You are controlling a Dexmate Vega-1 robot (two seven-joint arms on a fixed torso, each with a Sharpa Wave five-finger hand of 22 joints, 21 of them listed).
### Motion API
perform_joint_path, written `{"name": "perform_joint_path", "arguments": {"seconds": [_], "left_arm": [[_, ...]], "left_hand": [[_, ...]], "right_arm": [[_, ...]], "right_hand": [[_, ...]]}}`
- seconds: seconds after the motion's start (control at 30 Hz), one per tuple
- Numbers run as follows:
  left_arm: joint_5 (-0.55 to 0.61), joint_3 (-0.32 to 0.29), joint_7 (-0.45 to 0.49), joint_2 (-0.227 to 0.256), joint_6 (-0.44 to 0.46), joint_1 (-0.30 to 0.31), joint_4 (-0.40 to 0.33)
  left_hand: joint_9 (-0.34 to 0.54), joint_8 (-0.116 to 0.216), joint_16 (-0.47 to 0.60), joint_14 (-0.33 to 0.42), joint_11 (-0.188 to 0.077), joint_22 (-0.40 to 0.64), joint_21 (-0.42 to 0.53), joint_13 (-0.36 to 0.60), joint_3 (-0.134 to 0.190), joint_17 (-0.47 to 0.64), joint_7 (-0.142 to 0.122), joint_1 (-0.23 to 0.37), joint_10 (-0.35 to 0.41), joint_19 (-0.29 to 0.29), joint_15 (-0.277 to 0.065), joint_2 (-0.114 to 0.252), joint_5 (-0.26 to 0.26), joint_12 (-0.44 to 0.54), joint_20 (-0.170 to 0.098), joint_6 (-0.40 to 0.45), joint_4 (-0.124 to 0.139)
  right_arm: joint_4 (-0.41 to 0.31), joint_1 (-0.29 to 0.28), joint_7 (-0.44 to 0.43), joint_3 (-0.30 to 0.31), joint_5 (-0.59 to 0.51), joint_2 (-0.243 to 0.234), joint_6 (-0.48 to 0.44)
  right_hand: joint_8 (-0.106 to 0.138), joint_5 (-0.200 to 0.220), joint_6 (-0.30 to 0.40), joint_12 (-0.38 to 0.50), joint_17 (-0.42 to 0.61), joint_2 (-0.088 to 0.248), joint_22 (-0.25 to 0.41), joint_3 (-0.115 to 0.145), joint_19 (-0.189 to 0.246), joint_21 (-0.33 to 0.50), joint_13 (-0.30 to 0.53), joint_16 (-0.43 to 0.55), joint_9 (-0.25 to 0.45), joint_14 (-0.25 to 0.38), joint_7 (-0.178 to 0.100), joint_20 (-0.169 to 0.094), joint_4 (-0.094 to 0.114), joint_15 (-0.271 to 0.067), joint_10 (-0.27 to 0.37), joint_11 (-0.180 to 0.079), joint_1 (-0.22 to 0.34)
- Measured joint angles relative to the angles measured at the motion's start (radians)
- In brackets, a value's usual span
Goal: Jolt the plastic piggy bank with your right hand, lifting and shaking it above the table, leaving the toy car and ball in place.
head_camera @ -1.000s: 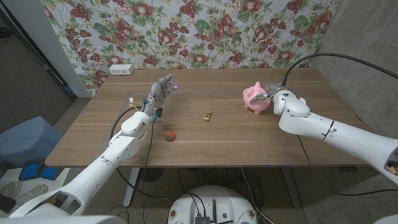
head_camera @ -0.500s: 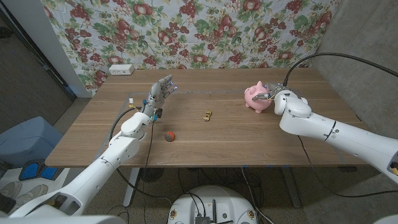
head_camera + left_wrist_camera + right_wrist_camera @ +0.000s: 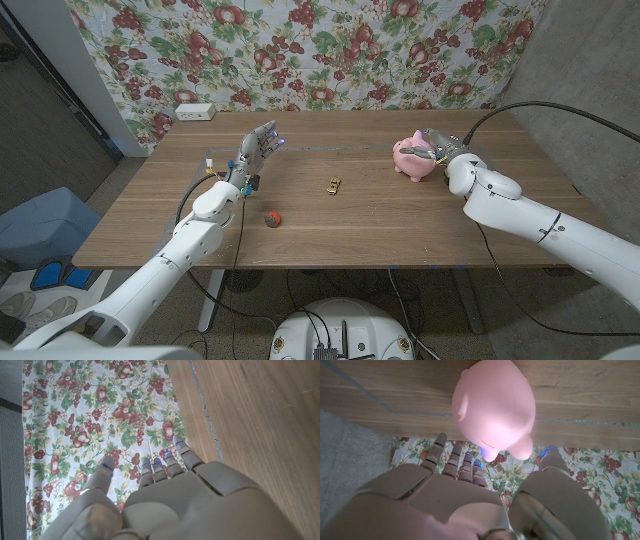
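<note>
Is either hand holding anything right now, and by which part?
The right hand is open by the pink piggy bank, not holding it. The left hand holds nothing.

Toy car (image 3: 333,184) mid-table; ball (image 3: 272,218) front-left; piggy bank (image 3: 412,157) right.
</note>
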Motion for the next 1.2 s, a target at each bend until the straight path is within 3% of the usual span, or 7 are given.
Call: {"name": "perform_joint_path", "arguments": {"seconds": [0.37,0.7,0.73,0.77,0.9,1.0,1.2], "left_arm": [[-0.004,-0.006,-0.009,0.008,-0.008,0.008,-0.003],[-0.006,-0.011,-0.016,0.014,-0.013,0.012,-0.002],[-0.011,-0.012,-0.027,0.014,-0.022,0.012,-0.001],[-0.011,-0.012,-0.027,0.014,-0.022,0.013,-0.001],[-0.017,-0.015,-0.034,0.017,-0.025,0.015,0.001],[-0.021,-0.018,-0.041,0.019,-0.027,0.017,0.003],[-0.032,-0.025,-0.059,0.025,-0.033,0.019,0.011]], "left_hand": [[0.0,0.0,0.0,0.0,0.005,0.0,0.0,0.0,-0.004,0.002,-0.006,0.0,0.005,0.0,0.0,0.0,0.0,0.0,0.0,0.006,0.004],[0.0,0.0,0.0,0.0,0.005,0.0,0.0,0.0,-0.008,0.002,-0.005,0.0,0.005,0.0,0.0,0.0,0.0,0.0,0.0,0.006,0.008],[0.0,0.0,0.0,0.0,0.005,0.0,0.0,0.0,-0.008,0.002,-0.005,0.0,0.005,0.0,0.0,0.0,0.0,0.0,0.0,0.006,0.008],[0.0,0.0,0.0,0.0,0.005,0.0,0.0,0.0,-0.008,0.002,-0.005,0.0,0.005,0.0,0.0,0.0,0.0,0.0,0.0,0.006,0.008],[0.0,0.0,0.0,0.0,0.005,0.0,0.0,0.0,-0.004,0.002,-0.005,0.0,0.005,0.0,0.0,0.0,0.0,0.0,0.0,0.005,0.012],[0.0,0.0,0.0,0.0,0.005,0.0,0.0,0.0,-0.004,0.002,-0.005,0.0,0.005,0.0,0.0,0.0,0.0,0.0,0.0,0.005,0.012],[0.0,0.0,0.0,0.0,0.005,0.0,0.0,0.0,0.0,0.002,-0.005,0.0,0.005,0.0,0.0,0.0,0.0,0.0,0.0,0.005,0.016]], "right_arm": [[0.038,-0.158,-0.158,0.171,0.134,0.033,0.279],[0.05,-0.186,-0.223,0.203,0.229,0.043,0.504],[0.087,-0.242,-0.226,0.269,0.237,0.071,0.523],[0.087,-0.242,-0.229,0.269,0.249,0.071,0.552],[0.113,-0.265,-0.232,0.298,0.28,0.089,0.621],[0.129,-0.279,-0.232,0.315,0.312,0.103,0.685],[0.158,-0.3,-0.217,0.341,0.375,0.133,0.79]], "right_hand": [[0.023,-0.004,0.091,0.012,-0.027,0.026,0.0,-0.012,0.073,-0.015,-0.035,-0.004,-0.005,0.016,-0.004,-0.052,0.012,-0.016,0.054,0.003,-0.045],[0.027,-0.016,0.128,0.012,-0.051,0.051,0.0,-0.013,0.111,-0.03,-0.061,-0.015,-0.009,0.02,-0.021,-0.104,0.013,-0.027,0.077,-0.009,-0.069],[0.027,-0.021,0.133,0.012,-0.053,0.06,0.0,-0.015,0.116,-0.03,-0.065,-0.015,-0.009,0.02,-0.022,-0.111,0.016,-0.027,0.079,-0.006,-0.078],[0.027,-0.024,0.141,0.012,-0.056,0.069,0.0,-0.017,0.114,-0.034,-0.069,-0.015,-0.009,0.02,-0.022,-0.123,0.019,-0.027,0.086,-0.007,-0.087],[0.027,-0.037,0.169,0.012,-0.074,0.12,0.0,-0.019,0.134,-0.047,-0.094,-0.018,-0.009,0.027,0.0,-0.16,0.048,-0.034,0.108,0.001,-0.125],[0.027,-0.041,0.18,0.012,-0.087,0.134,0.0,-0.022,0.15,-0.055,-0.109,-0.022,-0.009,0.03,0.013,-0.187,0.056,-0.037,0.12,-0.002,-0.14],[0.027,-0.041,0.196,0.012,-0.105,0.158,0.0,-0.026,0.162,-0.07,-0.13,-0.033,-0.014,0.036,0.034,-0.207,0.071,-0.043,0.126,-0.008,-0.185]]}}
